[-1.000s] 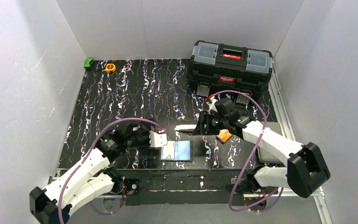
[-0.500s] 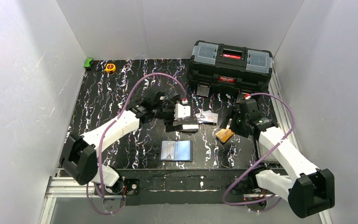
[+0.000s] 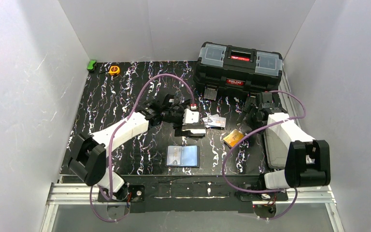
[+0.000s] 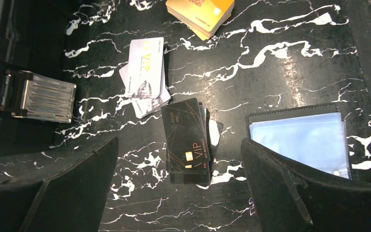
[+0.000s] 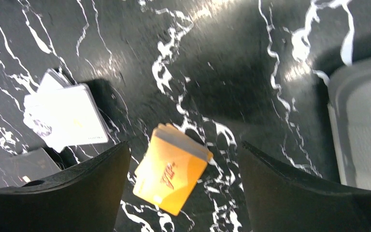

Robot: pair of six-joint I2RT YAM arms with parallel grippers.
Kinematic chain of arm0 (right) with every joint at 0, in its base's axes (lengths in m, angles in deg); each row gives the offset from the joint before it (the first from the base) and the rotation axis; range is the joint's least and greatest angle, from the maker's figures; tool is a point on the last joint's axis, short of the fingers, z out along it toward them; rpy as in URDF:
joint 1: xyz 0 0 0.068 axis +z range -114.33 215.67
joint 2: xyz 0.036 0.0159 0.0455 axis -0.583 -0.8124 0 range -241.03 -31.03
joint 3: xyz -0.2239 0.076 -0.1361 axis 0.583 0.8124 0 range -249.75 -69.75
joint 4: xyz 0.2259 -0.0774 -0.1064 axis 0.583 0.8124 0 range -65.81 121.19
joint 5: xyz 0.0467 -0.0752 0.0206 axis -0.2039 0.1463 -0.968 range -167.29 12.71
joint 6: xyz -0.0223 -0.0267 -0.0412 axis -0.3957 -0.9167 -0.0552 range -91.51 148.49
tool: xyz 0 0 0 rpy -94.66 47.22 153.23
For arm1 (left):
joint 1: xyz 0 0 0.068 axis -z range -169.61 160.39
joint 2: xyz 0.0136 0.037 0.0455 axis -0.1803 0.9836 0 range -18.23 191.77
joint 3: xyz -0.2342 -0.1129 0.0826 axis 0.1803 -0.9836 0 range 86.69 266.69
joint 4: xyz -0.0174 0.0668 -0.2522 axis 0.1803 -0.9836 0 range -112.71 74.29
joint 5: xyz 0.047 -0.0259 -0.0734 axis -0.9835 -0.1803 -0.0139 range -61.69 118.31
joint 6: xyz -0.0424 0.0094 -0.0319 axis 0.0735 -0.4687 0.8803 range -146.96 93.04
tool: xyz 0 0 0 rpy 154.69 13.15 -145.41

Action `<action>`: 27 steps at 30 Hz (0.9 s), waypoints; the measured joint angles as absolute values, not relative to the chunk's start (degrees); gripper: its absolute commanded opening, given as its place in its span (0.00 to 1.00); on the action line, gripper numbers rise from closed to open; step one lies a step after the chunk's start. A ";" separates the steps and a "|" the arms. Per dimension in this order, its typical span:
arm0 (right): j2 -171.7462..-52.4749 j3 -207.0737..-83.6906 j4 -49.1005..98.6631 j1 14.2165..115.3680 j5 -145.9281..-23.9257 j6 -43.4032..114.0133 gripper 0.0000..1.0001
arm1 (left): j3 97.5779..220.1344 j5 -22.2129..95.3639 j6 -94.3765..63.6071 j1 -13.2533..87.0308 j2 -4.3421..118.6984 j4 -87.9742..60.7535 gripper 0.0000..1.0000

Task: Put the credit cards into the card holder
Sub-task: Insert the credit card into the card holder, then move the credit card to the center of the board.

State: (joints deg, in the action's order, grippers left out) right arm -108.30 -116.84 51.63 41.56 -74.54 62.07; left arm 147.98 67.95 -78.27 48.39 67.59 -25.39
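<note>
Left gripper (image 3: 193,129) is now out over the middle of the table (image 3: 125,111). A second ago it sat pulled back just left of the card holder (image 3: 182,156). It hangs above the black cards (image 3: 196,132). In the left wrist view its fingers (image 4: 53,193) are spread wide with nothing between them, one on each side of the black cards (image 4: 186,142) and clear of them.

Right gripper (image 3: 252,112) has gone the other way. A second ago it reached over the middle near the cards; now the arm is folded back at the right side, just in front of the toolbox (image 3: 239,65). Right wrist view shows its fingers (image 5: 294,188) apart and empty, above the orange cards (image 5: 171,174).

With that arm out of the way, the silver cards (image 3: 215,121) show in the top view, fanned slightly, just right of the black cards. Orange cards (image 3: 234,138) lie as a small stack near the grey tray (image 3: 275,145), same spot as before.

The card holder lies open and flat near the front edge, bluish sleeves up, unmoved. A silver card shows in its left sleeve. In the left wrist view the card holder (image 4: 299,140) is just beside the black stack, not touching.

Tape measure (image 3: 114,70) and green object (image 3: 92,65) sit in the far left corner, unchanged.
</note>
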 measured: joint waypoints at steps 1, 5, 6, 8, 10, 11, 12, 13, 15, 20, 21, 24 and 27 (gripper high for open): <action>-109.42 -117.28 50.75 41.34 -74.76 61.92 0.87 | 147.98 68.13 -78.45 48.39 67.11 -25.60 0.98; -114.01 -117.95 46.03 40.92 -77.41 61.24 0.84 | 147.04 68.67 -78.86 48.39 63.68 -26.50 0.98; -114.99 -117.93 44.98 40.92 -78.26 61.26 0.84 | 146.65 68.67 -78.78 48.39 62.89 -26.61 0.98; -116.52 -117.63 42.93 40.92 -79.81 61.35 0.84 | 145.56 68.67 -78.45 48.39 61.01 -26.72 0.98; -117.40 -116.75 40.79 40.92 -81.45 61.64 0.83 | 144.68 68.65 -78.08 48.39 59.59 -26.87 0.98; -117.66 -116.20 40.09 40.92 -82.21 61.79 0.83 | 144.27 68.63 -77.79 48.39 59.03 -26.92 0.98; -117.77 -115.72 39.54 40.92 -82.70 61.96 0.83 | 143.96 68.61 -77.46 48.43 58.63 -26.94 0.98; -117.75 -115.53 39.06 40.92 -83.33 62.25 0.83 | 143.70 68.59 -77.29 48.47 58.35 -26.92 0.98; -117.73 -115.02 37.92 40.92 -83.94 62.66 0.83 | 143.31 68.56 -76.83 48.50 57.95 -26.92 0.98; -115.58 -112.18 35.37 40.79 -84.84 63.49 0.83 | 142.43 68.28 -75.91 48.78 57.28 -26.94 0.98; -114.86 -111.40 34.88 40.81 -85.14 63.89 0.83 | 142.39 68.24 -75.93 48.93 57.19 -26.92 0.98; -113.00 -109.80 35.19 40.97 -85.65 64.70 0.85 | 141.32 67.91 -77.27 49.85 56.12 -26.72 0.98; -112.22 -109.71 37.53 41.91 -85.14 65.57 0.85 | 139.33 67.47 -78.27 51.40 54.48 -26.76 0.98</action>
State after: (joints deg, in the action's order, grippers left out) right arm -112.22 -109.71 37.53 41.91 -85.14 65.57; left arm 139.33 67.47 -78.27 51.40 54.48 -26.76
